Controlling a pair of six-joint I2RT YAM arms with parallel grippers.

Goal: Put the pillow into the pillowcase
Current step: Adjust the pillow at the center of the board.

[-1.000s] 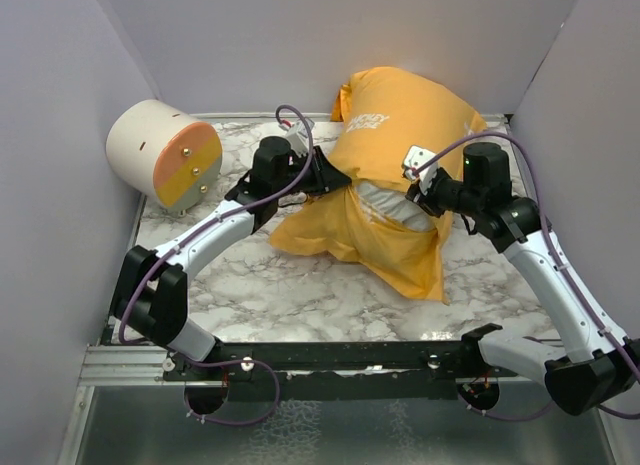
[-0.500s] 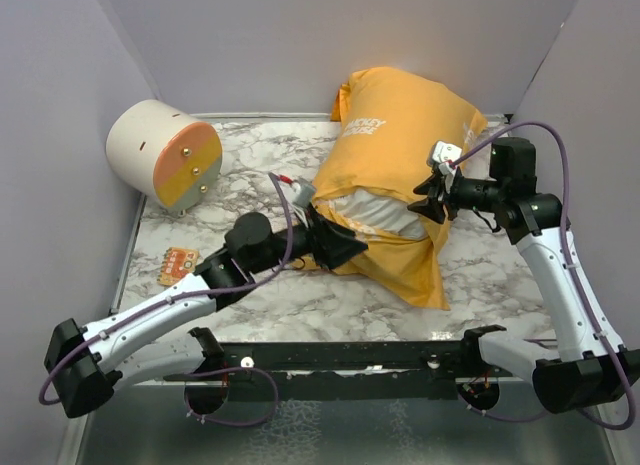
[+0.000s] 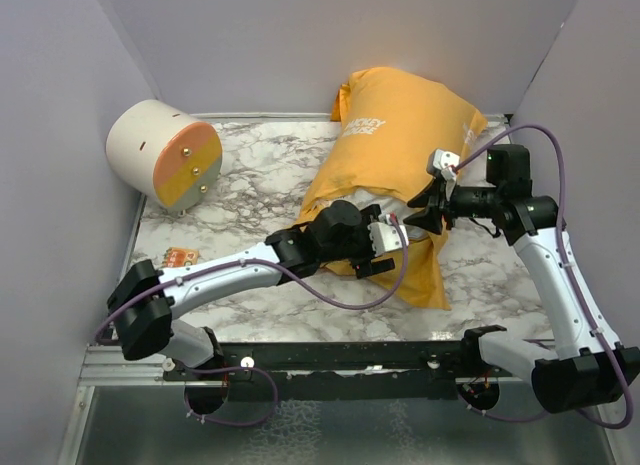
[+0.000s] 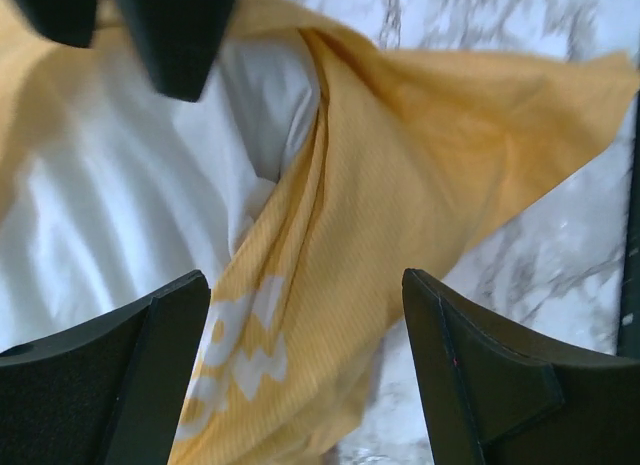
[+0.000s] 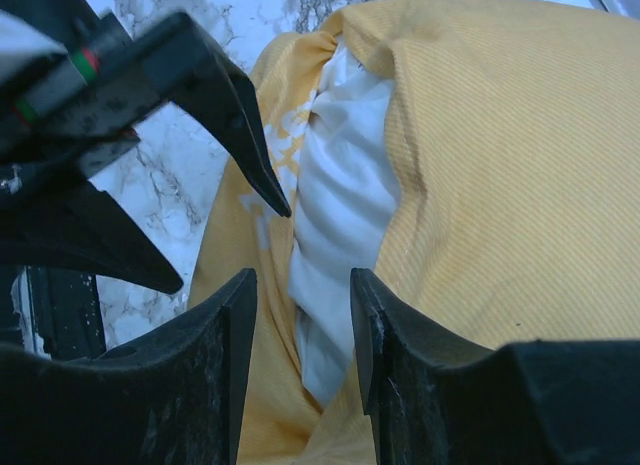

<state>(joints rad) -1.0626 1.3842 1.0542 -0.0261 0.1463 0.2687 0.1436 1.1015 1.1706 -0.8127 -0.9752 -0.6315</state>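
Observation:
The orange-yellow pillowcase lies at the back right of the marble table with the white pillow inside it; only a strip of pillow shows at the case's mouth. My left gripper hovers open and wide over that mouth, with pillow and pillowcase cloth below and nothing between its fingers. From the right, my right gripper points at the same opening. Its jaws stand partly open over the white pillow strip and the case's edge, gripping nothing.
A cream-and-orange cylinder lies at the back left. A small orange card rests on the table near the left edge. Grey walls close in the left, back and right sides. A black rail runs along the front.
My left gripper let go of the case's left side, opened wide and swung round to the front of the mouth. The right gripper stayed close to the mouth and opened partway. The loose left fold has gone.

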